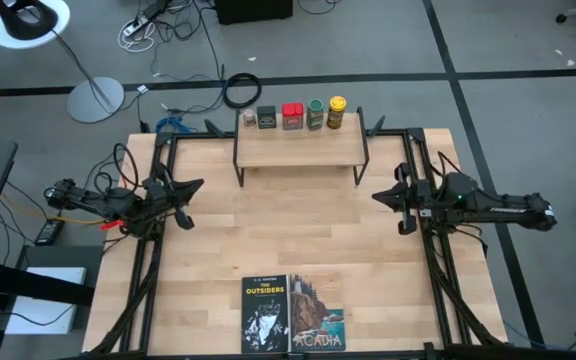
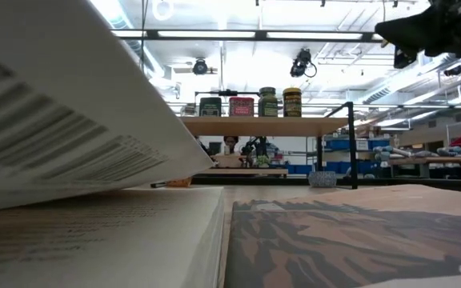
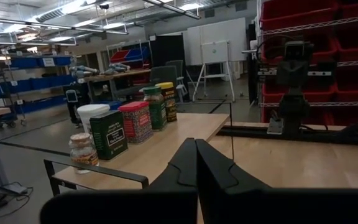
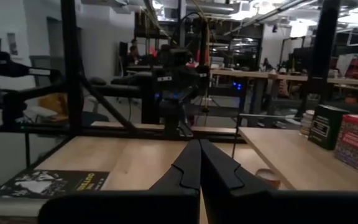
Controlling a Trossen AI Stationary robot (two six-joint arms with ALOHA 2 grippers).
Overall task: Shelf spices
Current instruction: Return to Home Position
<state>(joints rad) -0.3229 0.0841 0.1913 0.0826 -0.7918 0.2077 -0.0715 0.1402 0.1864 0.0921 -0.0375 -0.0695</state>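
Observation:
The shelf stands at the table's far middle on thin black legs. Several spices stand in a row on its light top board: a small glass jar, a dark tin, a red tin, a green-lidded jar and a yellow-lidded jar. My left gripper hovers at the table's left side, shut and empty, pointing inward; its wrist view shows the fingers closed together. My right gripper hovers at the right side, shut and empty.
Two paperback books lie side by side at the table's near edge and fill the low view's foreground. Black frame rails run along both sides of the table. Bare wood lies between the shelf and the books.

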